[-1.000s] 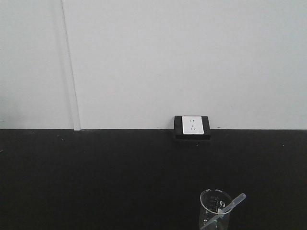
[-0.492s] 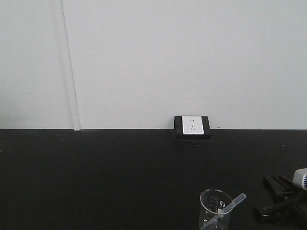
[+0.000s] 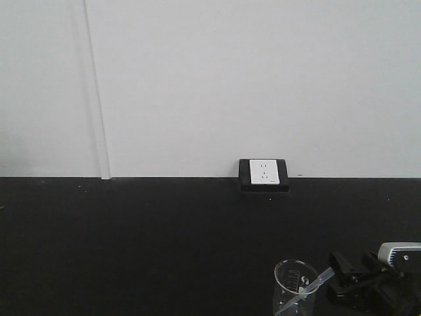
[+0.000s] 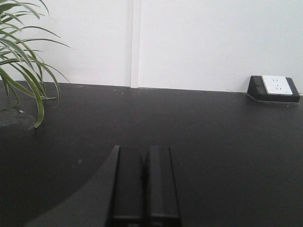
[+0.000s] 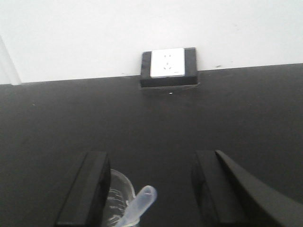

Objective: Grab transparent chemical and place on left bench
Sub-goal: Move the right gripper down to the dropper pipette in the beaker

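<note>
A potted plant [image 4: 23,56] fringes the far left of the black counter [image 3: 131,250], where the left gripper [image 4: 144,189] hangs low over the bare surface with its two fingers pressed together and nothing between them. It appears to have no part in the pick. A white wall socket [image 3: 263,172] sits against the wall near the middle.

The action is to the right of the socket, at the near edge. A clear beaker [image 3: 295,286] stands upright on the counter, and the transparent chemical [image 3: 309,288], a colourless dropper pipette, leans inside it with its bulb end poking over the rim toward the right. Neither has shifted over the past second.

What has changed is farthest right. The right gripper [image 3: 334,276] was absent from the front view a second ago and only at the frame's edge half a second ago. It has now slid in until its dark fingertips sit just beside the pipette's bulb. Its jaws are spread wide and, in the wrist view, bracket the beaker's rim and the bulb without touching either.

The task therefore seems to be at the end of the approach, with nothing gripped yet. The likely next step is closing gently on the soft bulb or the stem without tipping the beaker. The left bench is in view in the left wrist frame.
</note>
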You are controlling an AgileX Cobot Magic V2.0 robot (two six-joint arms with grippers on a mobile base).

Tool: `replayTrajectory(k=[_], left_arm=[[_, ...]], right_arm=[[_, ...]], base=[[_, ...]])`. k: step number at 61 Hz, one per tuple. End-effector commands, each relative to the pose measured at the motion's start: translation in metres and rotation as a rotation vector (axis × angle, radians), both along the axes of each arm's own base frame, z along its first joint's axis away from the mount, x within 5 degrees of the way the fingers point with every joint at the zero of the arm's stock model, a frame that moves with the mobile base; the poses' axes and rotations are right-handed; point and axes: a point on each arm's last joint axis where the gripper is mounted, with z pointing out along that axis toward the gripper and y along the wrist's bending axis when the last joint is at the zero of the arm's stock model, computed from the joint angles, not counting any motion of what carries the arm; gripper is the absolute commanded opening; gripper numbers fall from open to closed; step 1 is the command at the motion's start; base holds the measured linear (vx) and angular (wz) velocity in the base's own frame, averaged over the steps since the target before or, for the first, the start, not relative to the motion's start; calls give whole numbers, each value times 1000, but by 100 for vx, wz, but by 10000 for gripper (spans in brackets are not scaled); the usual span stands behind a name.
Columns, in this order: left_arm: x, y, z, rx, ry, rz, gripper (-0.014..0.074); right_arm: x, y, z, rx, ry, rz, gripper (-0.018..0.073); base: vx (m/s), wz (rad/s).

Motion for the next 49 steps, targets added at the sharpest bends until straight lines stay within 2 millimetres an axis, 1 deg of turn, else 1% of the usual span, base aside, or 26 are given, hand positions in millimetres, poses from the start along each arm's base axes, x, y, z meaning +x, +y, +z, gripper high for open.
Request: replayTrajectory(k=[1,4,12,21,27,31,40,49], left_arm=[[-1,0,3,-14,-81,-1,-3],[-1,0,3,-14,-81,-1,-3],[-1,0,3,-14,-81,-1,-3],[-1,0,3,-14,-81,-1,-3],[-1,0,3,-14,-81,-1,-3],[-1,0,3,-14,-81,-1,-3],[-1,0,3,-14,-81,-1,-3],[-1,0,3,-14,-81,-1,-3]], right_arm=[[8,4,11,69,-111,18,461],[10,4,5,76,-102,19,461],[14,8,-3,86,-142,53,461],[17,10,-17,128,-109,63,461],[23,11,-20,129,-110,66,461],[28,12,-19,128,-124,77,454],[36,14,-17,139,-127,87,407],[36,14,-22,178,-74,79,328]], base=[[0,0],[0,0],[0,0],[0,0],[0,0],[0,0],[0,0],[0,0]])
